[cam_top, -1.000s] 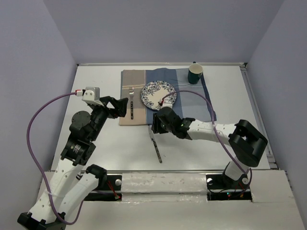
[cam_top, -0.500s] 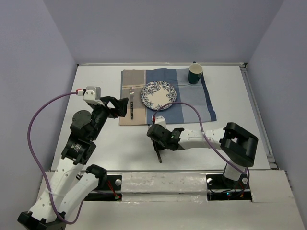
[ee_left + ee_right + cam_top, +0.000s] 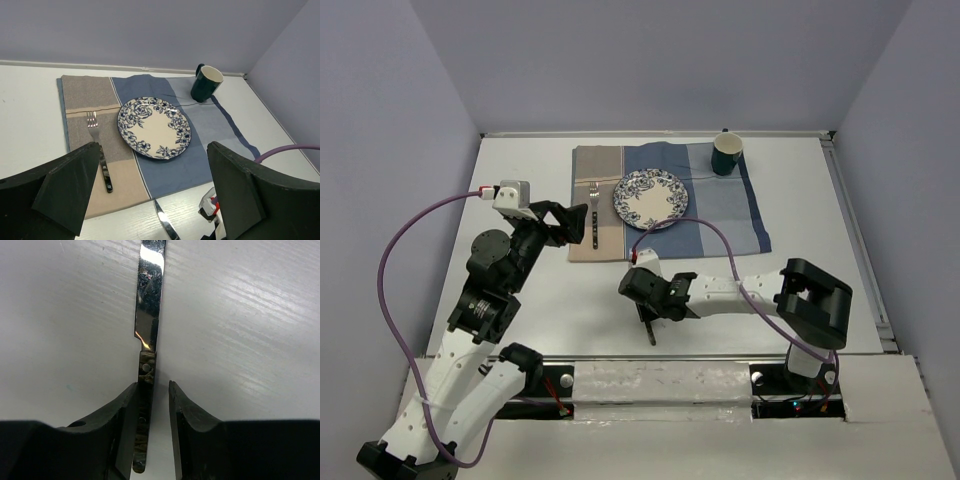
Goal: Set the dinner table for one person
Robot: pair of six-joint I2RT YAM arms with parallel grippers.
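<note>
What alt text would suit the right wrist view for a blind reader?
A knife lies flat on the white table, blade toward the top of the view. The right gripper straddles its handle, jaws narrowly apart, not yet closed.

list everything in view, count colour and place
dinner table: 1, white, under everything
placemat: 1, blue and tan, far centre of table
plate: 1, white with blue flowers, on placemat
fork: 1, silver with dark handle, on tan stripe left of plate
mug: 1, dark green, placemat's far right corner
knife: 1, silver, on bare table near of placemat
cables: 2, purple, one per arm
left end effector: 1, black, open, beside fork
right end effector: 1, black, open, fingers straddling knife handle
</note>
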